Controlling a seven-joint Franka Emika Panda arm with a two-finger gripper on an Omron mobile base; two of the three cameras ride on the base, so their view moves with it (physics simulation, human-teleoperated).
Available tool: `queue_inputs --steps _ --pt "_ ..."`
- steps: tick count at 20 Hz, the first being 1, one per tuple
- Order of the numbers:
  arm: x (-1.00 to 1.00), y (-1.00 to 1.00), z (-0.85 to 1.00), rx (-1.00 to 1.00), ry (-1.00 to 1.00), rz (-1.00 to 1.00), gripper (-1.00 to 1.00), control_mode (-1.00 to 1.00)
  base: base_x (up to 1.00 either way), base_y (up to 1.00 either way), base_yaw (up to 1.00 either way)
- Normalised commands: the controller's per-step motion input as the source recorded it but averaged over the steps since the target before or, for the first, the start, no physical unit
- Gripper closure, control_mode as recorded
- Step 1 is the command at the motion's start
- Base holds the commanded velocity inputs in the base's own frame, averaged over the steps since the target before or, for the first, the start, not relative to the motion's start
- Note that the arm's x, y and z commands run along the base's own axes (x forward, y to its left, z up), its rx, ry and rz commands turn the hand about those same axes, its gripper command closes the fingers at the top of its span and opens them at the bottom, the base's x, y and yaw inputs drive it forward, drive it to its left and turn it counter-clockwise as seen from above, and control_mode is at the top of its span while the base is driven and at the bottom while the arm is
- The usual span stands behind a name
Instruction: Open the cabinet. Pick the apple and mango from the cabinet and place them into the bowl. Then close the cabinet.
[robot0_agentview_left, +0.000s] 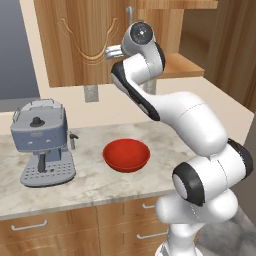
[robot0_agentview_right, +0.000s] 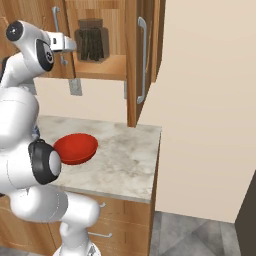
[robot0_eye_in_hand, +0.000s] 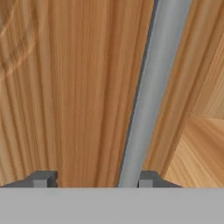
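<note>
Fingers (robot0_eye_in_hand: 92, 179) astride the cabinet (robot0_eye_in_hand: 65, 96) door's handle (robot0_eye_in_hand: 151, 96)

The left base view looks forward and down from behind the arm, on its left side, over the counter (robot0_agentview_left: 95, 186) toward the cabinet (robot0_agentview_left: 75, 45) on the wall; the arm rises at its lower right. The right base view looks from behind on the other side, with the arm at its lower left, and takes in the counter's end and the floor beyond. Both share the bowl (robot0_agentview_left: 126, 155), the counter and the cabinet with one door (robot0_agentview_right: 142, 55) swung open. The hand view sits very close to the closed door, facing its wood at a slant, with a handle (robot0_eye_in_hand: 151, 92) running up between the finger tips.
</note>
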Motion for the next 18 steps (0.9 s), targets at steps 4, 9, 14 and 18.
queue_inputs --steps 4,9,14,18 --pt "0.29 -0.61 -0.24 0.00 -0.01 0.05 1.00 -1.00 0.00 0.00 0.00" --pt "0.36 -0.22 -0.36 0.00 -0.03 0.02 1.00 -1.00 0.00 0.00 0.00" --pt "0.39 0.00 -0.45 0.00 -0.04 0.00 1.00 -1.00 0.00 0.00 0.00" --pt "0.06 0.00 -0.06 0.00 -0.03 0.00 1.00 -1.00 0.00 0.00 0.00"
